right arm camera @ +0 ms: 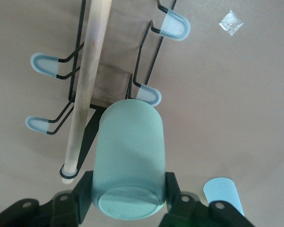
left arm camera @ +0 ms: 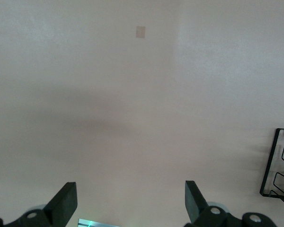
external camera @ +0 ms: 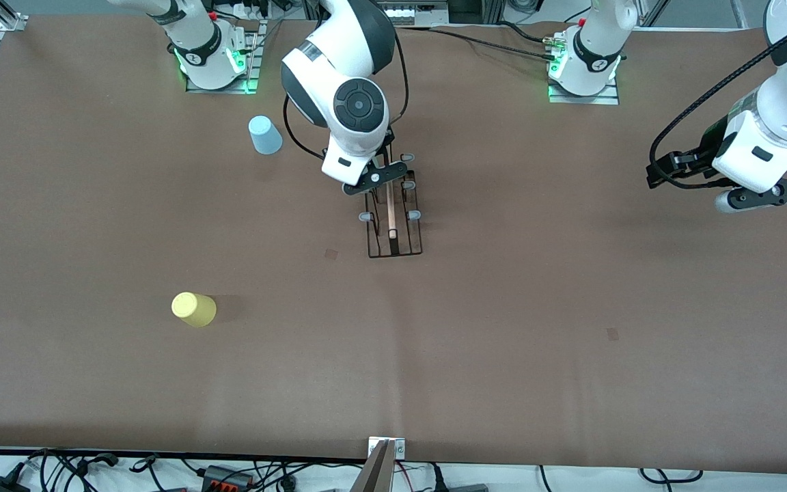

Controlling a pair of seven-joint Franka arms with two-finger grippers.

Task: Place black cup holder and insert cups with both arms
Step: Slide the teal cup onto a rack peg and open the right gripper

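The black cup holder (external camera: 394, 222) stands mid-table with its wooden rod (external camera: 390, 205) on top. My right gripper (external camera: 381, 174) is over the end of the holder nearest the robots' bases, shut on the mint green cup (right arm camera: 128, 151). The cup's far end is at a grey-tipped peg (right arm camera: 150, 94), beside the rod (right arm camera: 87, 85); the arm hides the cup in the front view. The light blue cup (external camera: 265, 134) and the yellow cup (external camera: 194, 309) sit on the table toward the right arm's end. My left gripper (external camera: 769, 197) is open and empty (left arm camera: 131, 203) over bare table at the left arm's end.
Small tape patches mark the table (external camera: 331, 253) (external camera: 612, 333). A corner of the holder's base (left arm camera: 278, 165) shows in the left wrist view. The light blue cup also shows in the right wrist view (right arm camera: 223, 194). Cables run along the table's front edge (external camera: 229, 471).
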